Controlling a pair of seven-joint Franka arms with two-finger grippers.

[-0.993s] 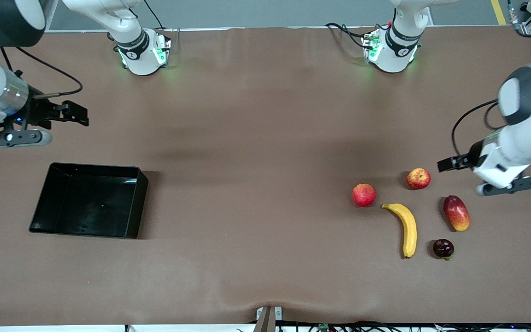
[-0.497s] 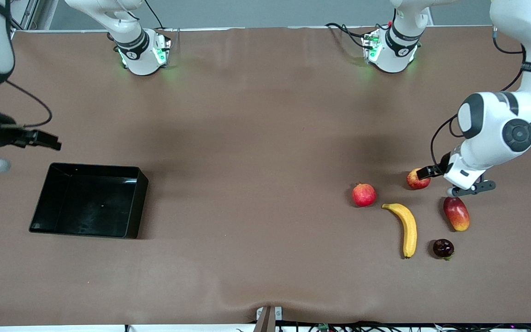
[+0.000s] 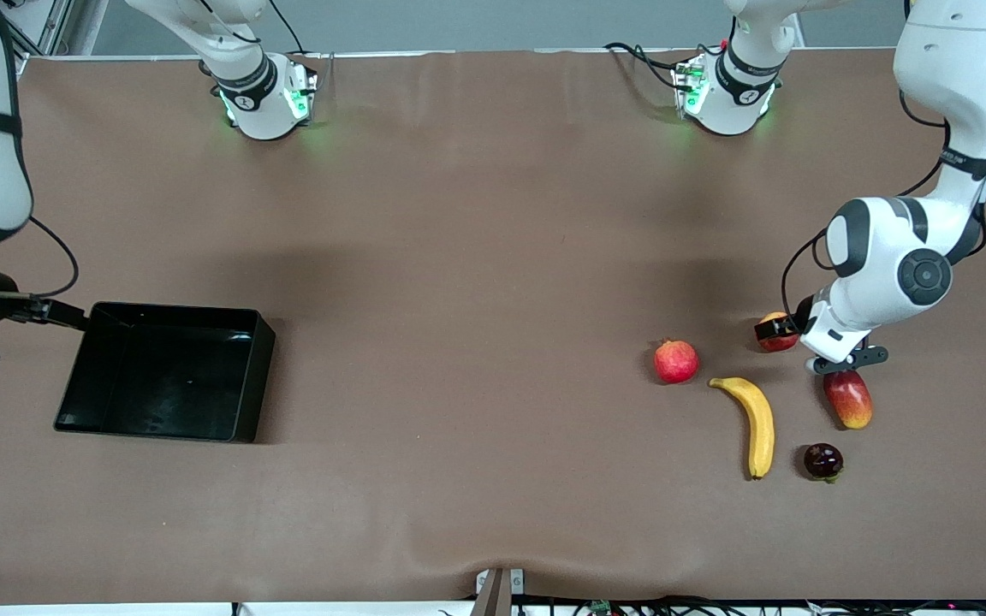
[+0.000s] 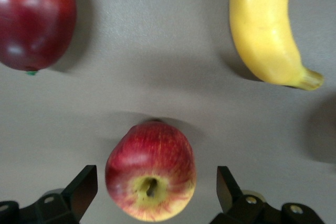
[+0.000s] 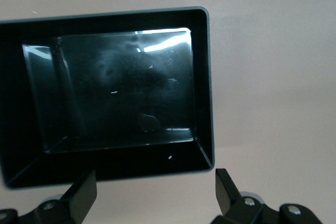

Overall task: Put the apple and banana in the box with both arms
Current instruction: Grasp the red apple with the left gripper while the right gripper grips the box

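Observation:
The apple [image 3: 772, 333] lies on the table at the left arm's end, partly covered by my left gripper [image 3: 788, 328]. In the left wrist view the apple [image 4: 151, 177] sits between the open fingers [image 4: 84, 190] of my left gripper [image 4: 155, 190], stem dimple up, with gaps on both sides. The banana [image 3: 755, 423] lies nearer the front camera than the apple and also shows in the left wrist view [image 4: 262, 24]. The black box [image 3: 159, 376] is empty at the right arm's end. My right gripper [image 3: 69, 316] is open and empty just outside the box's farther corner; the right wrist view shows the box [image 5: 115, 98] past that gripper [image 5: 155, 191].
A pink-red round fruit [image 3: 675, 361] lies beside the banana's stem end. A red-yellow mango [image 3: 848, 399] lies just under the left wrist and shows in the left wrist view [image 4: 34, 19]. A dark round fruit [image 3: 823, 461] lies nearest the front camera.
My left gripper has come down and across onto the apple, so its fingers now flank it. My right gripper has dropped toward the box's farther corner.

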